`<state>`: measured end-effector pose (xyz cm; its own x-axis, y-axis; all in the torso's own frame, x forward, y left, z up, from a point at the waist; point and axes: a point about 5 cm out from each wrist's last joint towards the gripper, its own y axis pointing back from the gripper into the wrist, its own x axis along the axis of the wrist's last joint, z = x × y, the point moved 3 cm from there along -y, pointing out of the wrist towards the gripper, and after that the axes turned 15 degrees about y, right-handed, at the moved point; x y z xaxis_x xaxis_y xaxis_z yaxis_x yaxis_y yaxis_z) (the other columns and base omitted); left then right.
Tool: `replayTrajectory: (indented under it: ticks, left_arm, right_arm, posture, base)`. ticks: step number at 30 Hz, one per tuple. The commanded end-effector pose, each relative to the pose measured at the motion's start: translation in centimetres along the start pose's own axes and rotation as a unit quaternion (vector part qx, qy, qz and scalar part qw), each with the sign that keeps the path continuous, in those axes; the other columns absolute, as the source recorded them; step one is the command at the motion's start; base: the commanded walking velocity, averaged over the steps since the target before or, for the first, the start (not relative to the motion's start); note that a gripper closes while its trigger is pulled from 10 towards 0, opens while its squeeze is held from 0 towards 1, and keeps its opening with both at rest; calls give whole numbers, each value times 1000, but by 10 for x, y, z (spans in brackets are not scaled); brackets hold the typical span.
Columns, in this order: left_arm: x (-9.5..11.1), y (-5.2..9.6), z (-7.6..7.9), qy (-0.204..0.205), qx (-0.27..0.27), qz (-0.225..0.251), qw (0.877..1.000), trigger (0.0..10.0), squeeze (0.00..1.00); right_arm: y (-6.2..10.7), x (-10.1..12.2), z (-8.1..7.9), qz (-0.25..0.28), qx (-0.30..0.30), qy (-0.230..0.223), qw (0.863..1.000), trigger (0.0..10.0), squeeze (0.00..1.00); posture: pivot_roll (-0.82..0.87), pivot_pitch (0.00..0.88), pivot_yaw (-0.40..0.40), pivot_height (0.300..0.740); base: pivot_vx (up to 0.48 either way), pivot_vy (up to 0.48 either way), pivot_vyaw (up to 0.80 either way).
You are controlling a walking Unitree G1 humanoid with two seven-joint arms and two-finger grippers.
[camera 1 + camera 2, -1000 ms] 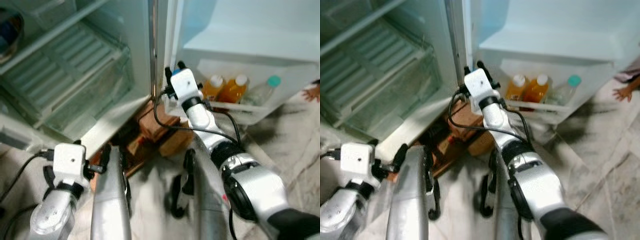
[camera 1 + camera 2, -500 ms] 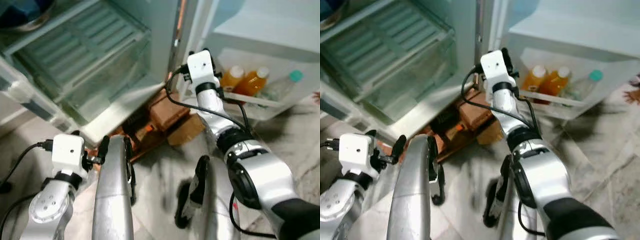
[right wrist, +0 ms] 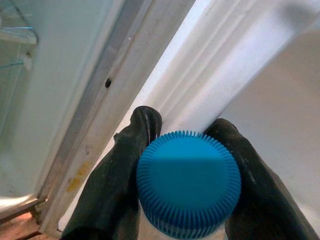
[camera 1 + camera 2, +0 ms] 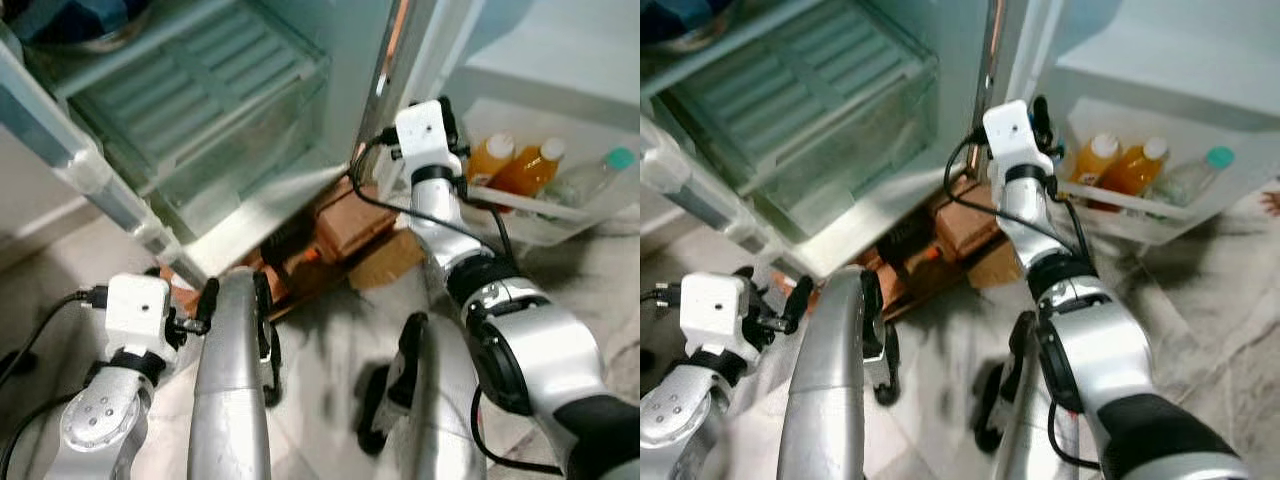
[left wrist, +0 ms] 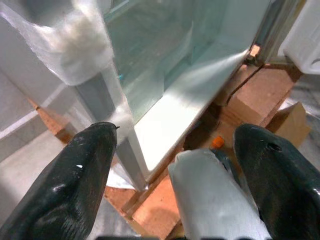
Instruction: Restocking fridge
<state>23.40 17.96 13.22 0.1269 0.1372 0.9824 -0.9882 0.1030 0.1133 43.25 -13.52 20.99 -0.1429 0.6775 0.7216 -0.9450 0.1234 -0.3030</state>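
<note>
You're partway through the restock: two orange juice bottles with white caps (image 4: pixel 500 165) and a clear bottle with a teal cap (image 4: pixel 590 178) already stand in the white door shelf (image 4: pixel 560 215) of the open fridge, and one more bottle is on its way. Your right gripper (image 3: pixel 186 150) is raised at the edge of the open door, just beside that shelf, and its two black fingers (image 3: pixel 116 175) are clamped on either side of a bottle with a ribbed blue screw cap (image 3: pixel 188 182). The cap sits square between the jaws, touching both, with the white door frame right behind it. What's left, by my reading: carry it across into the shelf beside the others and let go. Your left gripper (image 5: pixel 172 165) hangs low by the transparent crisper drawer (image 4: pixel 215 150), jaws spread wide, holding nothing.
</note>
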Motion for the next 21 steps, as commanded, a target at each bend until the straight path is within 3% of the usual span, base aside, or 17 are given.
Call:
replayTrajectory:
  ticks: [1,4,9,10,14,21]
  left_arm:
    - [-10,4,-3,1,11,-18,1000,10000,0]
    - [-9,2,-2,1,10,-17,1000,10000,0]
    - [-8,2,-2,-1,10,-15,1000,10000,0]
    - [-7,1,-3,-1,11,-14,1000,10000,0]
    - [-8,1,-3,-3,10,-13,1000,10000,0]
    - [-8,-1,-2,-3,8,-12,1000,10000,0]
  right_arm:
    - [-1,-49,30,-123,-37,-33,991,10000,0]
    - [4,-62,24,-165,-20,-80,983,10000,0]
    - [7,-69,18,-180,1,-100,978,10000,0]
    - [8,-70,13,-186,24,-134,973,10000,980]
    - [6,-67,18,-175,15,-116,978,10000,1000]
    - [3,-71,27,-184,-1,-124,975,10000,1000]
  posture:
    - [269,352,-36,527]
    - [269,351,-36,527]
    - [270,350,-36,527]
    - [270,350,-36,527]
    - [270,342,-32,527]
    - [263,336,-35,527]
  base:
    - [0,0,0]
    - [0,0,0]
    - [0,0,0]
    - [0,0,0]
    - [0,0,0]
    - [0,0,0]
